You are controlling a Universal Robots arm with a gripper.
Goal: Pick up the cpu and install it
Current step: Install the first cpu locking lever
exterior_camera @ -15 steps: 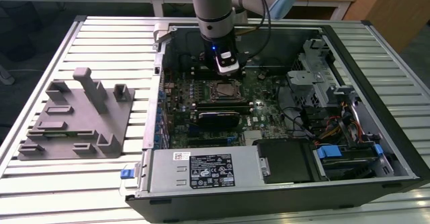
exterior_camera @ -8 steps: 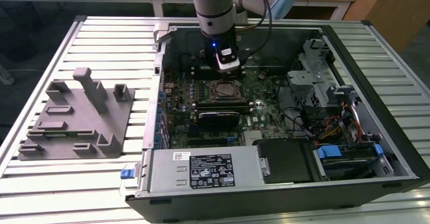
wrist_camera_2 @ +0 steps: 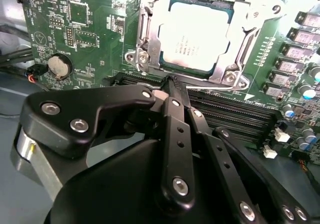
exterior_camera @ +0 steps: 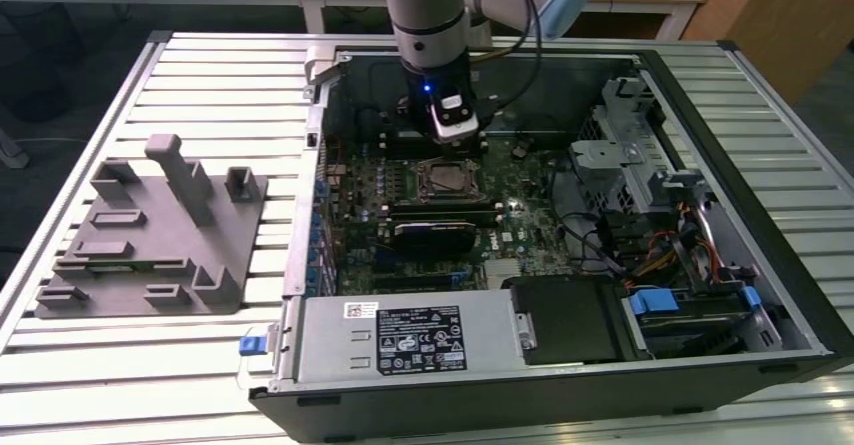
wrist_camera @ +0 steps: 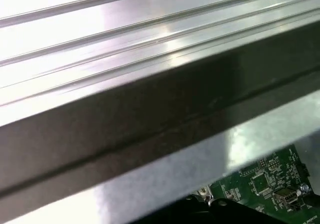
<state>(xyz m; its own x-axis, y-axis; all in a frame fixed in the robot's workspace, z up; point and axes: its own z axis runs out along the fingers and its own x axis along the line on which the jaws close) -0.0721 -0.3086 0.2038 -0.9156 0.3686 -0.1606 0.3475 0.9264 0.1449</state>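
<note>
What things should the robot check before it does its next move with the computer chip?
1. Chip lies inside the socket frame: ok.
2. Chip sits flat and square in the frame: looks ok, though I can't be sure it is fully seated.
3. Gripper holds nothing: ok, its fingers are closed together with no chip between them.
4. Gripper is off the chip: ok, its tip is over the memory slots beside the frame.
5. Frame is latched shut: cannot tell.
</note>
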